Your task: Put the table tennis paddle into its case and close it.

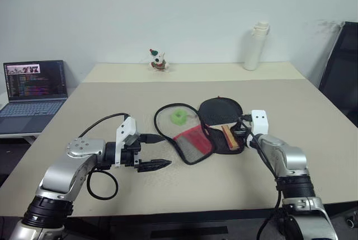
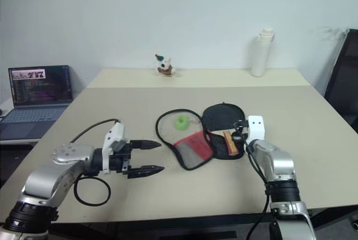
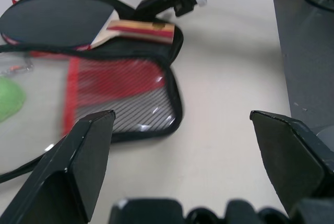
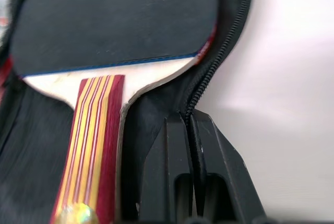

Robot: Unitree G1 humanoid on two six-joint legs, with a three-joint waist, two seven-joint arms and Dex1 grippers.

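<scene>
The case (image 1: 193, 142) lies unzipped and spread flat at the table's middle, its red mesh flap toward me and a green ball (image 1: 178, 117) inside the zip loop. The table tennis paddle (image 1: 221, 111) rests in the case's right half, black face away from me and striped wooden handle (image 4: 91, 145) toward my right arm. My right gripper (image 4: 189, 117) is shut on the case's zip rim just beside the handle, also seen from the head (image 1: 240, 133). My left gripper (image 1: 164, 150) hovers open to the left of the case, touching nothing.
An open laptop (image 1: 33, 92) stands on a side desk at the left. A white bottle (image 1: 256, 46) and a small figurine (image 1: 159, 60) sit at the table's far edge. A black chair (image 1: 342, 72) stands at the right. A black cable (image 1: 100, 187) loops beside my left arm.
</scene>
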